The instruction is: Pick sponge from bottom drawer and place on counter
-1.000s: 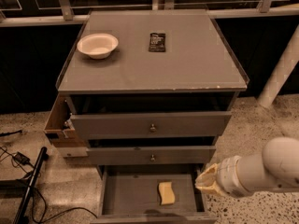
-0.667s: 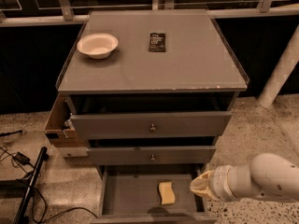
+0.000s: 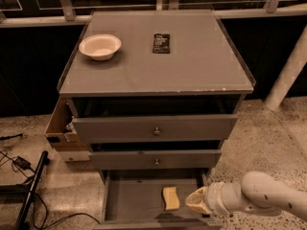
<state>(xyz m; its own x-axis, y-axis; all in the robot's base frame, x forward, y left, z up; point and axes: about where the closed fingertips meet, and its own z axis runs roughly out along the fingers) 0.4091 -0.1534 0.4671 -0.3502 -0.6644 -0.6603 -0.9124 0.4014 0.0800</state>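
The sponge [image 3: 170, 198], a small pale yellow block with wavy sides, lies on the floor of the open bottom drawer [image 3: 136, 200], right of its middle. My gripper [image 3: 195, 201] comes in from the lower right on a white arm and sits at the drawer's right side, just right of the sponge and apart from it. The counter [image 3: 192, 66] is the flat grey cabinet top above.
A white bowl [image 3: 100, 46] and a black packet [image 3: 161, 42] sit on the counter. Two knobbed drawers [image 3: 156, 128] are partly open above the bottom one. A cardboard box [image 3: 60, 128] stands at the cabinet's left. Cables and a black pole [image 3: 29, 190] lie on the floor at the left.
My arm has moved left and down, bringing the gripper from outside the drawer's right edge to close beside the sponge. The sponge has not moved.
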